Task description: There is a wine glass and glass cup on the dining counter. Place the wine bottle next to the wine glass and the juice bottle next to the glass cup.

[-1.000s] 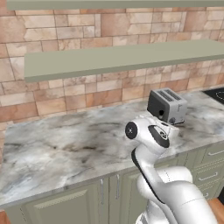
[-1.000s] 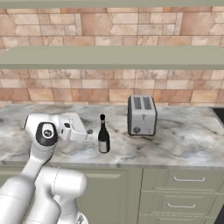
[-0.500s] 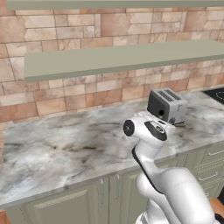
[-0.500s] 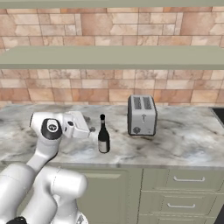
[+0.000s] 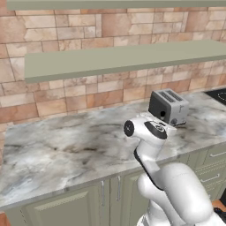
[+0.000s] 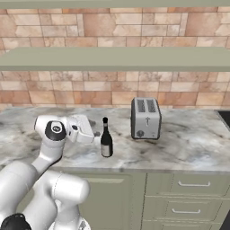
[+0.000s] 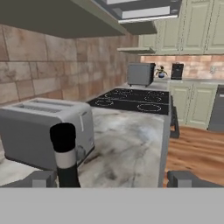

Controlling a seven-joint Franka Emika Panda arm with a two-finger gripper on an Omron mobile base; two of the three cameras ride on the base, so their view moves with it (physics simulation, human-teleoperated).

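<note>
The grey-white veined marble wall counter (image 6: 188,143) runs across the middle of both base views, with pale green cabinet doors and drawers (image 6: 191,202) under it. Behind it stands the tan and pink brick wall (image 6: 112,94), carrying two long sage green shelves, one across the upper half of the frame and one along its top edge.

In the hand view, one black cooktop (image 7: 131,99) lies at centre with four ring burners I can count, and a silver range hood (image 7: 140,9) sits at the top. One brushed steel two-slot toaster (image 6: 145,117) stands right of centre in the right base view; its lever and dial face the front, and I can read no writing on it.

One slender dark, nearly black wine bottle with a long thin neck (image 6: 106,138) stands upright on the counter at centre-left of the right base view, just left of the toaster and apart from it. Its label is too small for any lettering to be read. In the hand view its black cap and pale neck band rise at lower left.

My gripper (image 7: 111,178) is level with the bottle just left of it, fingertips (image 7: 43,178) spread wide and holding nothing; the neck stands just inside my left tip.
</note>
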